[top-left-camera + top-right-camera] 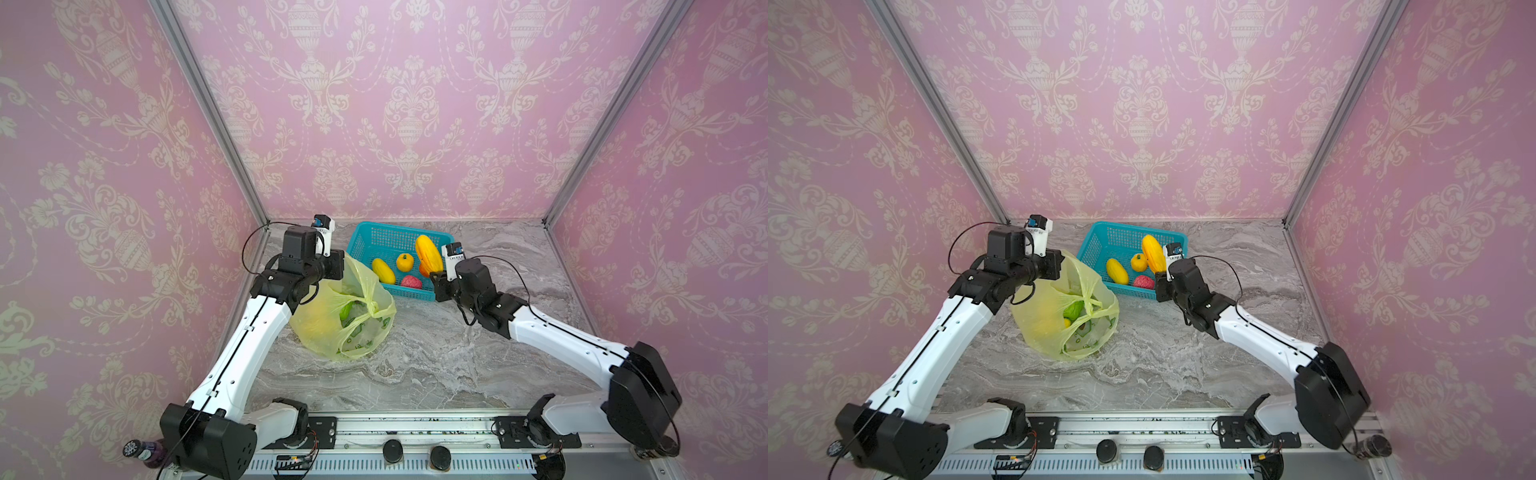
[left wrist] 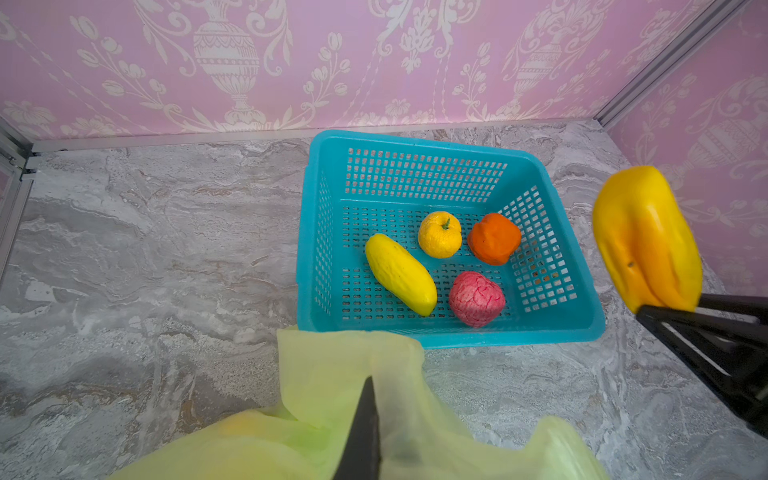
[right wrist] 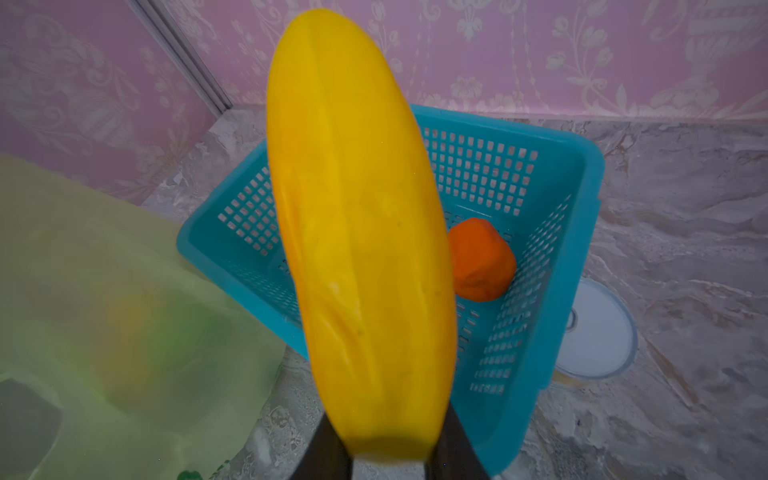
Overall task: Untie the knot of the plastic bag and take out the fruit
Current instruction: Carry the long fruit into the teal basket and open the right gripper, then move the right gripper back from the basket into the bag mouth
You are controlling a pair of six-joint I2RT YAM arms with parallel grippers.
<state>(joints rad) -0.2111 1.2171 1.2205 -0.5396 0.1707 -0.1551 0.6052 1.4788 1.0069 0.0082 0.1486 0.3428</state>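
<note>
On the marbled table (image 1: 436,353), in front of the left arm: the plastic bag (image 1: 328,328), slumped and bulging, translucent yellow-green. On its top, the knot (image 1: 371,306) — tied, with thin strip ends sticking out. Inside, through the film, a green fruit (image 1: 347,311) and a blurred yellow shape (image 1: 316,322) beside it. Far edge of the bag lifted and pinched by the left gripper (image 2: 368,384), jaws pressed together on the thin film; in both top views hidden behind its own wrist. Just behind the bag and to the right, a teal mesh basket (image 1: 365,239), near the back wall. On the basket's floor: a long yellow fruit (image 2: 401,280), a round yellow-orange one (image 2: 439,235), an orange one (image 2: 493,239) and a pink-red bumpy one (image 2: 476,299). At the basket's right side, the right gripper (image 3: 390,457), clamped on the lower end of a second long yellow fruit (image 1: 428,251), held nearly upright and raised above the four others — directly over the basket or just beside its wall, not possible to tell. On the table just beside the basket, partly hidden by its wall, a small round can (image 3: 594,336) with a white top, seen only in the right wrist view.
</note>
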